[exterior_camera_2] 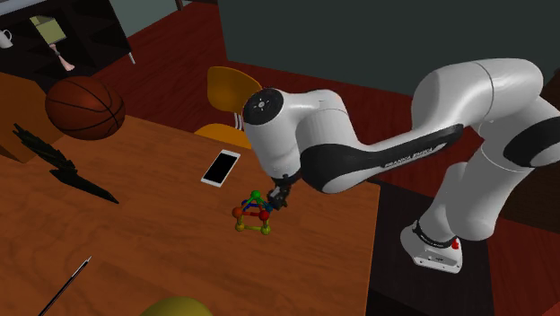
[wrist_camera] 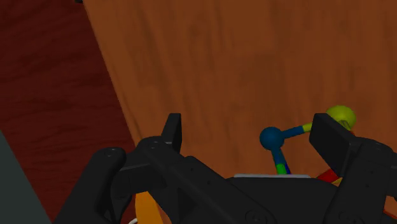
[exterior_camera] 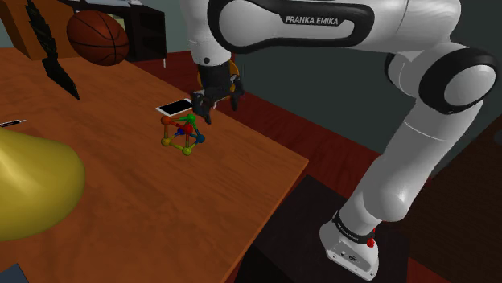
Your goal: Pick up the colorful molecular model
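Shoulder view first: your black gripper [exterior_camera: 213,104] hangs just above the little ball-and-stick model [exterior_camera: 183,133]. The model sits on the brown wood table [exterior_camera: 161,209], not far from the edge on the arm's side. It has red, blue, green and yellow balls joined by thin sticks. A white phone [exterior_camera: 174,106] lies flat just beside it, and a basketball [exterior_camera: 96,38] rests well away at the back.

In the second exterior view you see the gripper [exterior_camera_2: 280,199] right at the model [exterior_camera_2: 253,215], on the side away from the phone [exterior_camera_2: 220,167].

In the wrist view the gripper [wrist_camera: 249,124] has its two fingers spread wide apart. The model [wrist_camera: 271,137] shows its blue ball between them, closer to one finger. A yellow ball peeks out by that finger's tip. You cannot tell if that finger touches the model.
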